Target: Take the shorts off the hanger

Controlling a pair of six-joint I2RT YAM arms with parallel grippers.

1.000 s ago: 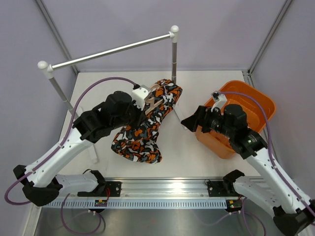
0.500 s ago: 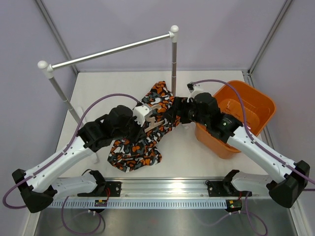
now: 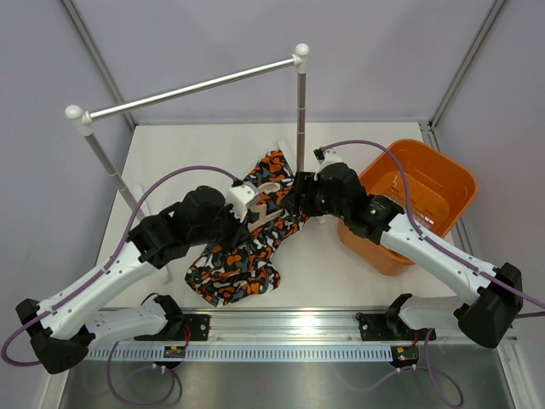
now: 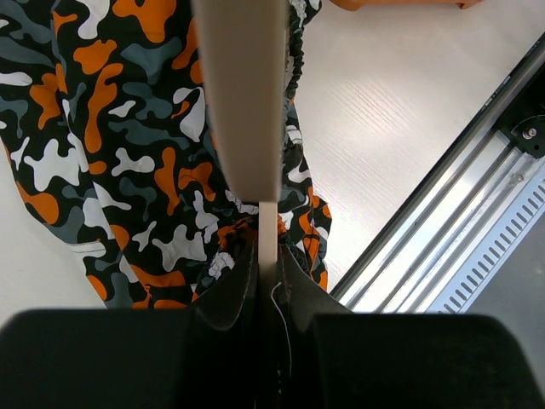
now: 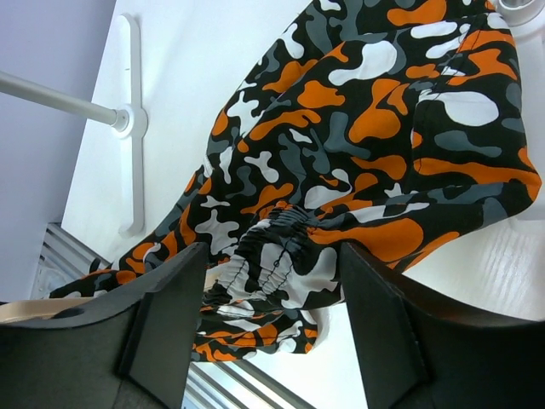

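Δ: my right pincer (image 5: 272, 256) just swung from orange plastic basket (image 3: 426, 183), now spread astride waistband of camouflage-print cloth shorts (image 5: 366, 145) | my left pincer (image 4: 266, 256) pinches pale beige wooden hanger (image 4: 238, 85) | shorts still draped on it; pull-off likely next

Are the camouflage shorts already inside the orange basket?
No, the shorts hang on the hanger, left of the orange basket.
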